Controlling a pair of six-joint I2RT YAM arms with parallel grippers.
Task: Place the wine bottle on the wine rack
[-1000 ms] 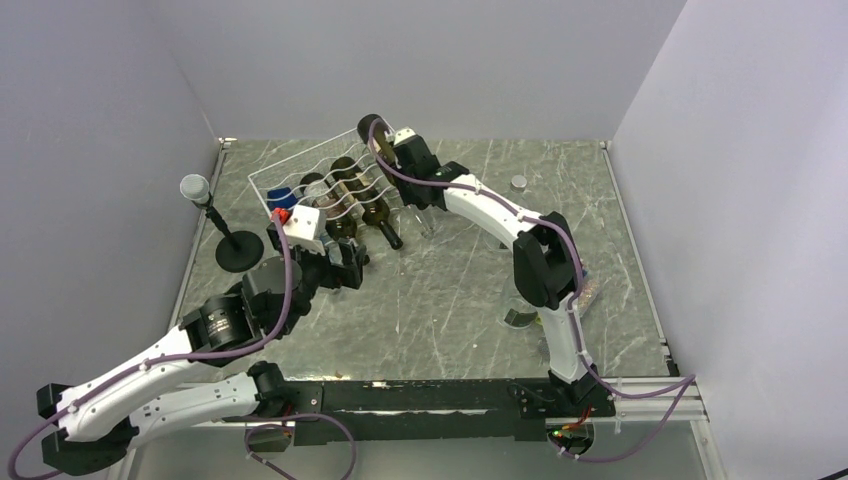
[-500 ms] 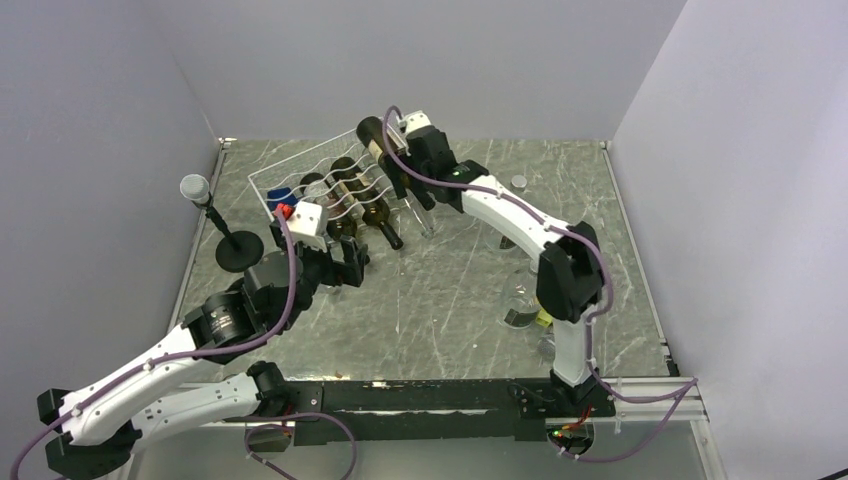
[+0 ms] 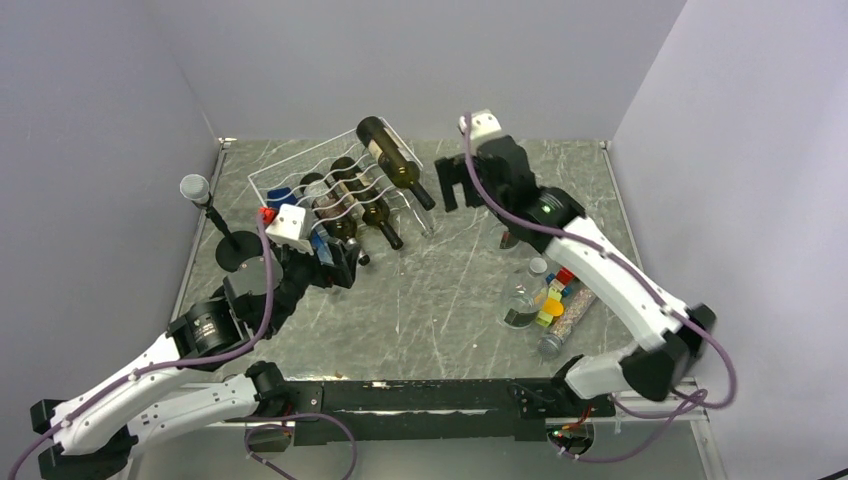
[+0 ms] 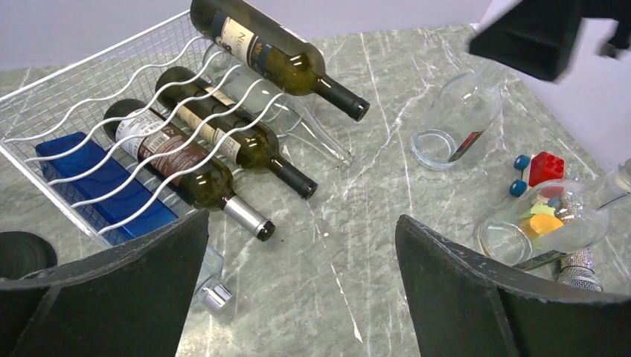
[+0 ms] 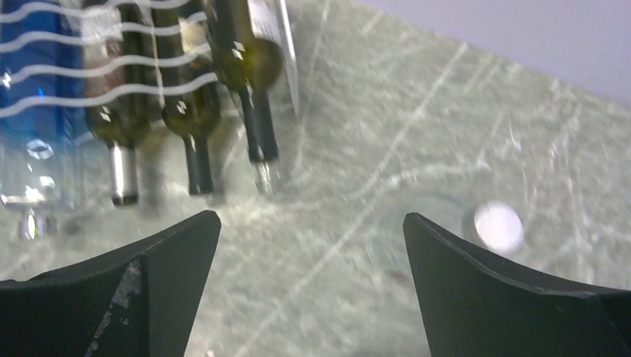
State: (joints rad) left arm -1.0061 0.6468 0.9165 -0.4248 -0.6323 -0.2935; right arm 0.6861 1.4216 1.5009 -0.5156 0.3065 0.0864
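Observation:
The wine bottle (image 3: 391,160) is dark green with a cream label and lies on its side on the top wavy row of the white wire wine rack (image 3: 283,172), its neck pointing right. The left wrist view shows it (image 4: 266,50) above the rack's (image 4: 71,100) lower bottles. My right gripper (image 3: 456,189) hangs open and empty to the right of the bottle's neck, clear of it. In the right wrist view my right gripper (image 5: 311,217) spans bare table, with the bottle necks (image 5: 257,134) ahead. My left gripper (image 3: 339,264) is open and empty in front of the rack; the left wrist view shows the left gripper (image 4: 301,222) over table.
Two more dark bottles (image 4: 216,160), a clear bottle and a blue bottle (image 4: 104,186) lie in the rack. A black microphone stand (image 3: 238,250) stands left of it. A clear jar with coloured blocks (image 3: 545,298), an empty glass bottle (image 4: 455,119) and a round cap (image 3: 518,181) lie on the right.
My right gripper has opened, let go of the wine bottle and drawn back to the right. The bottle stays on the rack's top row. The left arm pulled back slightly.

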